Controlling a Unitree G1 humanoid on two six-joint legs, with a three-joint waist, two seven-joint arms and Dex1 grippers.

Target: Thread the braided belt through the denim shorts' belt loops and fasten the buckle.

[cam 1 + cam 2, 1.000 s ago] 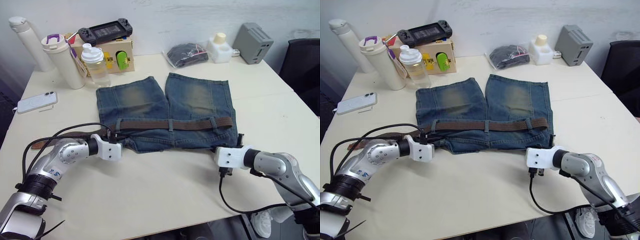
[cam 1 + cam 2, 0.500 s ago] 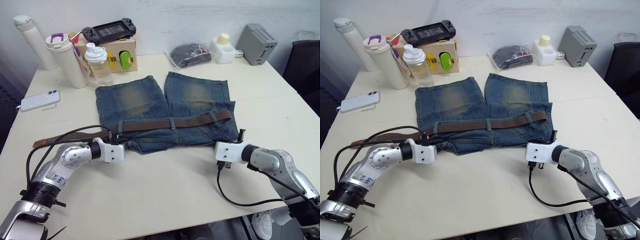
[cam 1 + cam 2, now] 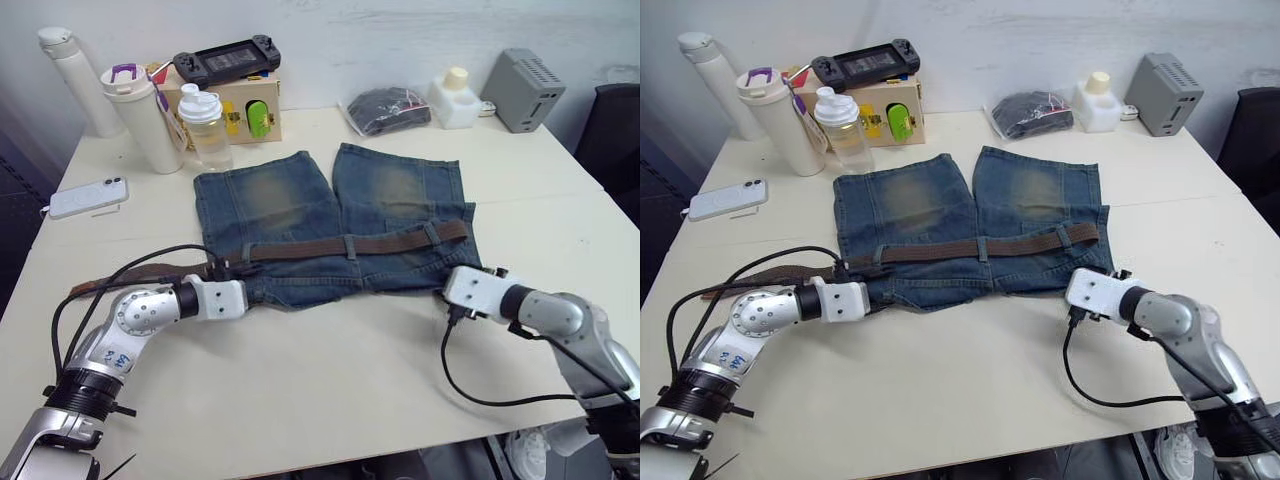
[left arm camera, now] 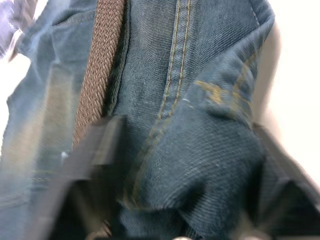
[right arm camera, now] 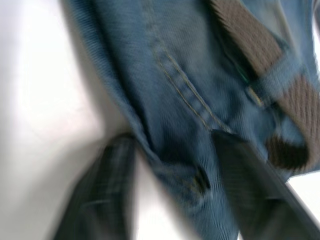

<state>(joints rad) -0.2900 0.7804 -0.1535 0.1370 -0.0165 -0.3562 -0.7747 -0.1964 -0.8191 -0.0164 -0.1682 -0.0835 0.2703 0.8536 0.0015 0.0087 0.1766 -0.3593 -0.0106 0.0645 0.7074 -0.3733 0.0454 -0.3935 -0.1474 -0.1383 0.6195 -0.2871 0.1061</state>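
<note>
While the denim shorts lay flat mid-table with the braided belt run through the belt loops, I had both arms at the waistband's corners. My left gripper stood spread around bunched denim, and my right gripper was likewise parted astride the denim's near edge. The belt's free end trailed leftward across the table.

faded blue denim shorts: matt twill cloth | dark brown braided belt: rough woven strap | cream table: smooth, matt
</note>
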